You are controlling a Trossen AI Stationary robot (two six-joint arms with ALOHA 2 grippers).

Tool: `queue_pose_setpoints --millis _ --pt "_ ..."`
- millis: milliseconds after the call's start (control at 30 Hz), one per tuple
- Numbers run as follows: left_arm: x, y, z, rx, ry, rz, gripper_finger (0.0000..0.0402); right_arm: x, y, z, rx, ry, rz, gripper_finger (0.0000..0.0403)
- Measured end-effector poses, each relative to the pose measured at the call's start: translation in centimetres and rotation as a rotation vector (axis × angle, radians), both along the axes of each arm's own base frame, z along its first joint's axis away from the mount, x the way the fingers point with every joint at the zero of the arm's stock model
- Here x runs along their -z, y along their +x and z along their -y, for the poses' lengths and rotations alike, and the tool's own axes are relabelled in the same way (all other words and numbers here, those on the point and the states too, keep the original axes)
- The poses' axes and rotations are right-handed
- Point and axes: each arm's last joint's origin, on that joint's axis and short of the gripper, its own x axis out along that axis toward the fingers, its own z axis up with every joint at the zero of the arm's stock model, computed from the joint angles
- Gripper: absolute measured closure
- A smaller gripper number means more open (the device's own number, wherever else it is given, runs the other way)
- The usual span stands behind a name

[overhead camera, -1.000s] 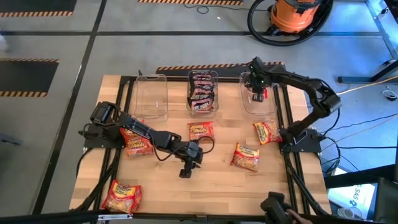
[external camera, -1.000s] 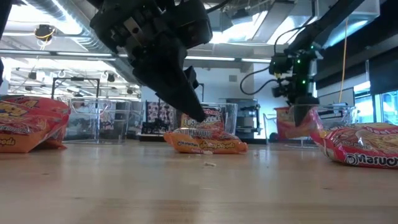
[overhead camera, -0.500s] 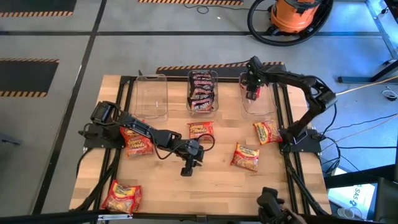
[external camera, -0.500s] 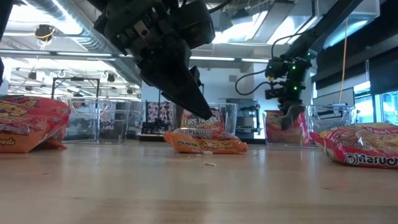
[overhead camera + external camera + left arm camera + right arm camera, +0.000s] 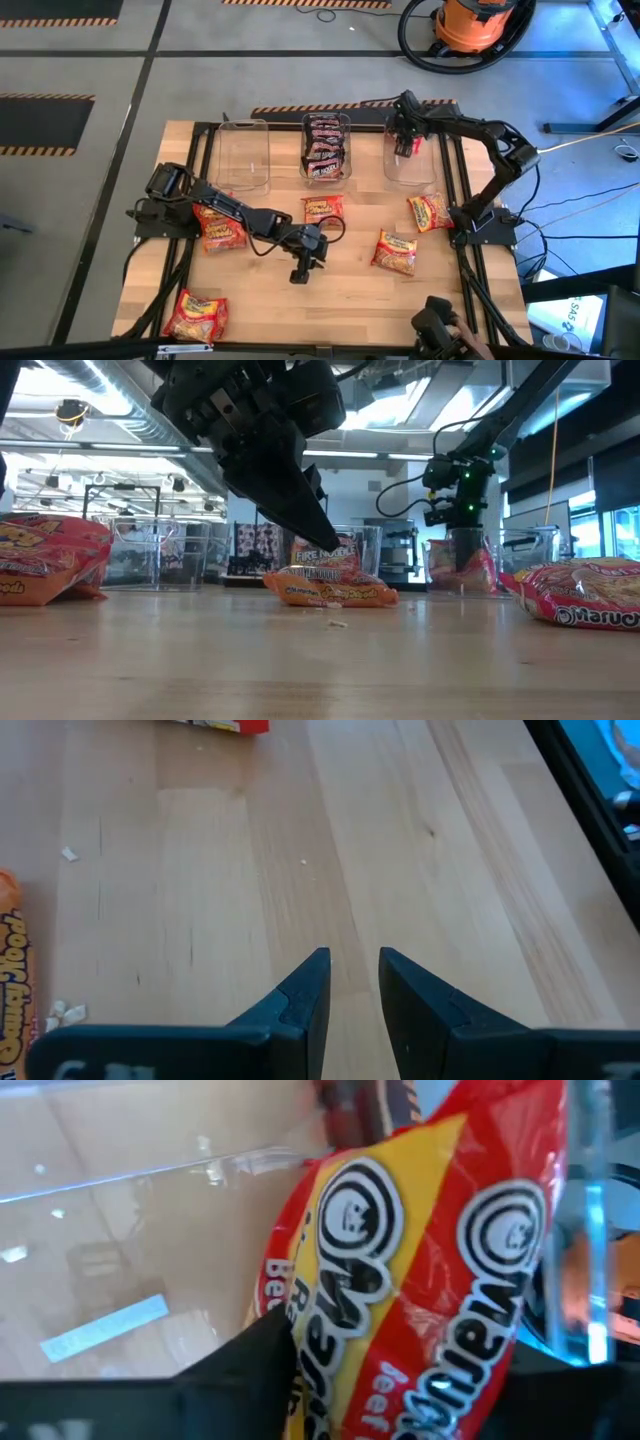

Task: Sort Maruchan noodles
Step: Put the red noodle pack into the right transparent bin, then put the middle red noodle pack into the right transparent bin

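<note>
Right gripper (image 5: 405,143) hangs inside the right bin (image 5: 425,175), a red packet (image 5: 420,1270) between its parting fingers, seemingly being let go. Dark packets (image 5: 324,146) fill the middle bin; five more lie on the table. Left gripper (image 5: 300,271) hovers narrowly parted, empty.

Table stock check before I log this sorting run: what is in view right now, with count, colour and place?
Clear bins: three, along the far edge.
Dark packets: several, maroon-black, in the middle bin.
Loose packets: five, red-orange with yellow, on the wooden table.
Red packet: one, between the right gripper's fingers, in the right-hand bin.
Vacuum: orange, on the floor.
Left gripper: empty, at mid-table.
Right gripper: in the right-hand bin.
</note>
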Motion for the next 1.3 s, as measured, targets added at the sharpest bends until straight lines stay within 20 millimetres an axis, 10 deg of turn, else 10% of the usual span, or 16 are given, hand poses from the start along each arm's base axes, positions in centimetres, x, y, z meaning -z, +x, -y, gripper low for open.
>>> queue_pose_setpoints --millis 733,1100,1300 --pt "0.0 0.0 0.2 0.010 -0.002 0.001 0.0319 -1.6 0.4 -0.9 0.020 -0.112 -0.054 0.0153" --pt "0.0 0.0 0.2 0.008 -0.005 0.003 0.0319 -6.1 2.0 -4.3 0.036 -0.097 -0.036 0.0153" --pt "-0.2 0.1 0.8 -0.051 0.002 0.037 0.0319 -10.8 3.2 -10.1 0.090 0.106 0.160 0.0167"
